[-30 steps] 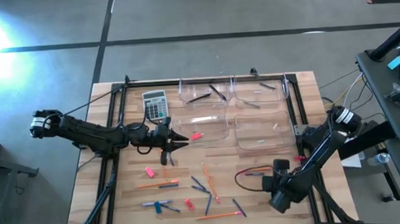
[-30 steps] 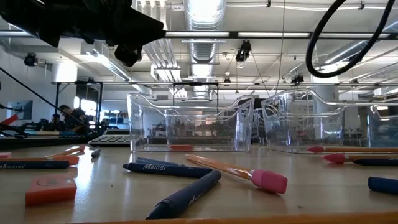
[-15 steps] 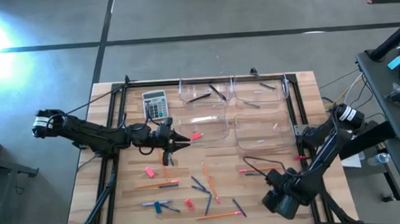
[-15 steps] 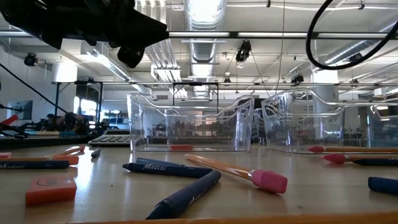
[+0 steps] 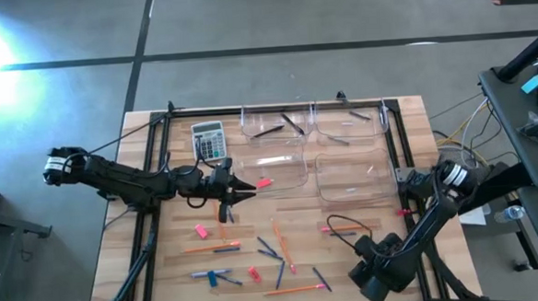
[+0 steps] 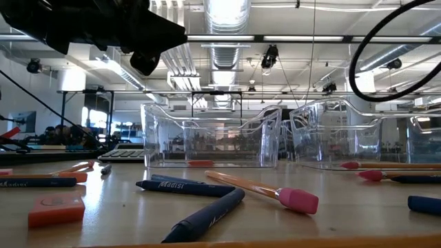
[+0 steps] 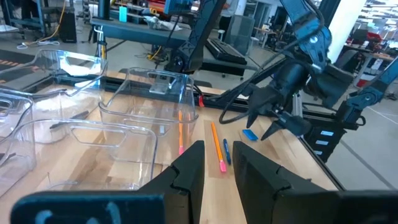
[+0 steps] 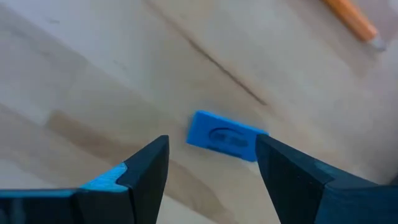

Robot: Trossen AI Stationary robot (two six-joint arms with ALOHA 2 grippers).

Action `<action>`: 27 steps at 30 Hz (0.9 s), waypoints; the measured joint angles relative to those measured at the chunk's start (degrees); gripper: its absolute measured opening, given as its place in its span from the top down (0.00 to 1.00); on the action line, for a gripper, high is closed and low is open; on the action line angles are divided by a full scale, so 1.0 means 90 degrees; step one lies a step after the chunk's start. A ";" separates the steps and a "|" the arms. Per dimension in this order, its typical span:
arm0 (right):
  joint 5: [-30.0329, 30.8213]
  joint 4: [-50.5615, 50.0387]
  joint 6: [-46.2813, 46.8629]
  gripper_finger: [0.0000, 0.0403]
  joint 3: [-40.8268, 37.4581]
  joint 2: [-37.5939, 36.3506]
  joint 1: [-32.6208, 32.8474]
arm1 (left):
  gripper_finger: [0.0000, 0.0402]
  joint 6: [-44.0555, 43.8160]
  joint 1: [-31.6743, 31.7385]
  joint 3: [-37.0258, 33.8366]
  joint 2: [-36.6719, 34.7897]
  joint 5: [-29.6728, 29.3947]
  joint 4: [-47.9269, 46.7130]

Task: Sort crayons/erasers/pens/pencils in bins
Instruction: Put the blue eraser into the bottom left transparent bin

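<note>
The sorting looks only partly done: in the high view the four clear bins [image 5: 317,153] in the upper middle of the frame hold a few dark sticks in the two far ones and one pink eraser [image 5: 264,182] at the left side of the near-left one, while most items lie loose in the lower middle of the table [image 5: 165,276], among them the orange pencils [image 5: 200,249], short blue and dark sticks, and more pink erasers [image 5: 200,231]. The right gripper [image 8: 211,165] is low in the lower right of the high view, its fingers spread wide and empty, with a light blue eraser [image 8: 227,135] lying flat on the wood just between and ahead of them. The left gripper [image 7: 217,165] waits near the left-centre, beside the near-left bin, fingers a narrow gap apart and holding nothing. The blue eraser lies near the lower table edge but has free wood around it; a pencil tip [image 8: 354,22] is well apart.
</note>
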 joint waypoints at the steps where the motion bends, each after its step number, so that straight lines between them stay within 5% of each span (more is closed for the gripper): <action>1: -0.0004 -0.0142 -0.0001 0.43 0.0082 0.0087 0.0001 | 0.83 0.0000 0.0000 0.0000 -0.0001 -0.0002 -0.0001; 16: -0.0172 0.0182 0.0677 0.48 -0.0286 0.0226 0.0029 | 0.83 0.0000 0.0000 -0.0006 0.0004 -0.0004 -0.0001; 27: -0.0211 0.0310 0.0478 0.78 -0.0313 0.0056 0.0027 | 0.83 0.0022 0.0005 -0.0010 0.0007 -0.0007 -0.0003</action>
